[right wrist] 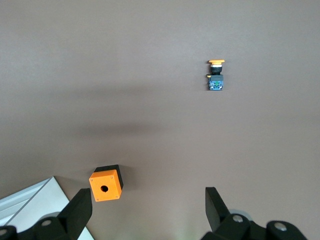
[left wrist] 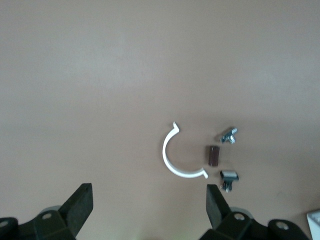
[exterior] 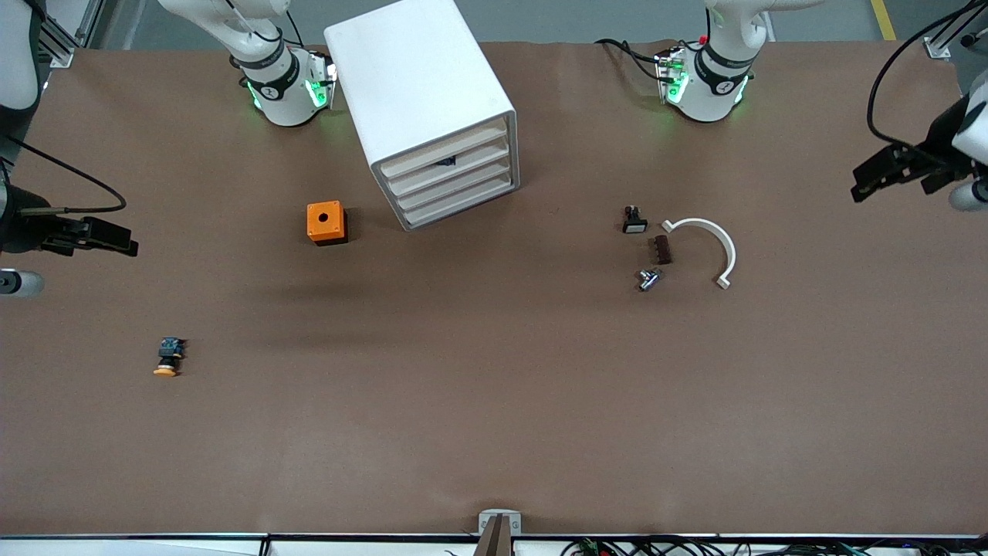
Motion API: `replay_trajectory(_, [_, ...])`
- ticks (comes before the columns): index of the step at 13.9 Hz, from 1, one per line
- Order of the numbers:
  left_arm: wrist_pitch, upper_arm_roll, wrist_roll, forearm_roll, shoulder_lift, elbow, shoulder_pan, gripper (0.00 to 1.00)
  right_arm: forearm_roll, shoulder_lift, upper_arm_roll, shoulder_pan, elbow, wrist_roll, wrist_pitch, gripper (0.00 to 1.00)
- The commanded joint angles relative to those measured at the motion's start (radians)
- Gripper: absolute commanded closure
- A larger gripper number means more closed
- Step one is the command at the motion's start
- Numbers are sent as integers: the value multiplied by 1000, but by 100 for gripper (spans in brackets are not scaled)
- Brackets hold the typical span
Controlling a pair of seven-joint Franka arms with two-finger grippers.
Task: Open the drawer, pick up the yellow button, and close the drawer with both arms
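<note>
Button (exterior: pixel 167 357) orange cap, black-blue body, lying on table | left tool (left wrist: pixel 147 212) open | right tool (right wrist: pixel 146 213) open

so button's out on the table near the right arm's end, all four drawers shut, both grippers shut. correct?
Not quite: both grippers are open. The right wrist view shows the right gripper with its fingers spread wide, and the left wrist view shows the left gripper the same. The button and the shut drawers are as you said.

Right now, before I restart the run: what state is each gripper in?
Left gripper: open, holding nothing, up over the table's left-arm end.
Right gripper: open, holding nothing, up over the table's right-arm end.
</note>
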Motion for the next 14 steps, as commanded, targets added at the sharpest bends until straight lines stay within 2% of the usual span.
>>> replay_trajectory(1, [-15, 15, 7, -11, -84, -80, -41, 0, -10, -6, -6, -5, -16, -4, -11, 0])
replay_trajectory(6, [-19, -20, -68, -12, -95, -76, -60, 0, -10, -4, -3, -4, -13, 9, -11, 0])
replay_trajectory(9, [-45, 1, -56, -12, -70, -24, -56, 0, -3, 8, -3, -5, 54, 2, -9, 0])
replay_trajectory(14, [-74, 1, -55, -12, -61, -4, -56, 0, 3, -18, 0, 2, 53, 9, -81, 0])
